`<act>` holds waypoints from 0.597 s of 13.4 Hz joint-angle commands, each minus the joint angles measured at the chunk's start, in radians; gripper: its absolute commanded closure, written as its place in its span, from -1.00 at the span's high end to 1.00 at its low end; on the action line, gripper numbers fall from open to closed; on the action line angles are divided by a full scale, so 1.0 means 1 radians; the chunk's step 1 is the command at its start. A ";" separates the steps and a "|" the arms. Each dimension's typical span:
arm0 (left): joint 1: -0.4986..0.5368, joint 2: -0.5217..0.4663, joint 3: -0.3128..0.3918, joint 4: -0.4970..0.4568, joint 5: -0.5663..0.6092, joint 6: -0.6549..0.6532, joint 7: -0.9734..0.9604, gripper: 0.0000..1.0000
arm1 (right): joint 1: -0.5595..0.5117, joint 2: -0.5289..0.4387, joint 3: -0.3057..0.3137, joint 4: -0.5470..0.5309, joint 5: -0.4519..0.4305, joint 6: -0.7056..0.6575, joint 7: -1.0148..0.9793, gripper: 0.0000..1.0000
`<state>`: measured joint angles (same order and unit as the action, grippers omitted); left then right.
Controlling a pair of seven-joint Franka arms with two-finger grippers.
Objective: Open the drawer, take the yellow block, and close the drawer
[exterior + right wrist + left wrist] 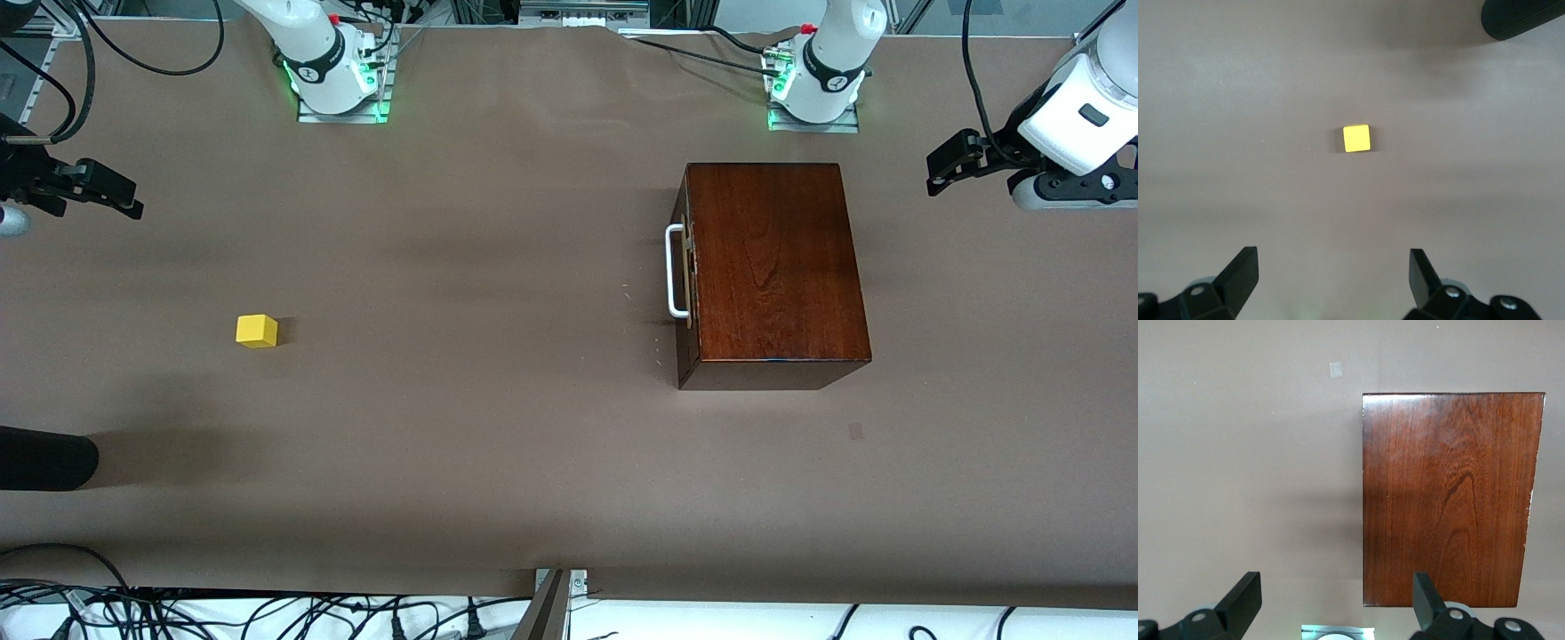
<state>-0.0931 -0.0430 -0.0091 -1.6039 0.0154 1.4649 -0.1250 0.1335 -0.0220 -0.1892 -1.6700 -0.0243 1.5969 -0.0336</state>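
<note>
Nearest the front camera, a dark cylinder (44, 458) juts in over the bench (462, 427) at the right arm's end. Farther back the block (256, 331) sits alone on the bare bench, also toward the right arm's end, well apart from the box (773, 267). The box stands toward the left arm's end, its drawer (686, 276) shut flush and the white handle (676, 271) facing the block's end of the bench. The right gripper (1331, 277) hangs high over the bench edge at its own end, jaws spread wide and holding nothing. The left gripper (1337, 600) hangs likewise over its end, beside the box, jaws spread and bare.
</note>
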 commanded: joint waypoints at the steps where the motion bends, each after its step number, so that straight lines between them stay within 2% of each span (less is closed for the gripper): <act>1: 0.019 -0.005 -0.008 -0.013 0.021 0.028 0.022 1.00 | -0.006 -0.003 0.011 0.015 -0.017 -0.021 0.011 1.00; 8: 0.019 0.002 -0.008 -0.013 0.012 0.046 0.019 1.00 | -0.006 -0.003 0.011 0.015 -0.017 -0.021 0.011 1.00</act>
<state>-0.0819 -0.0340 -0.0090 -1.6059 0.0155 1.4951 -0.1250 0.1335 -0.0220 -0.1890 -1.6700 -0.0243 1.5966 -0.0336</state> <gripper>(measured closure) 0.000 0.000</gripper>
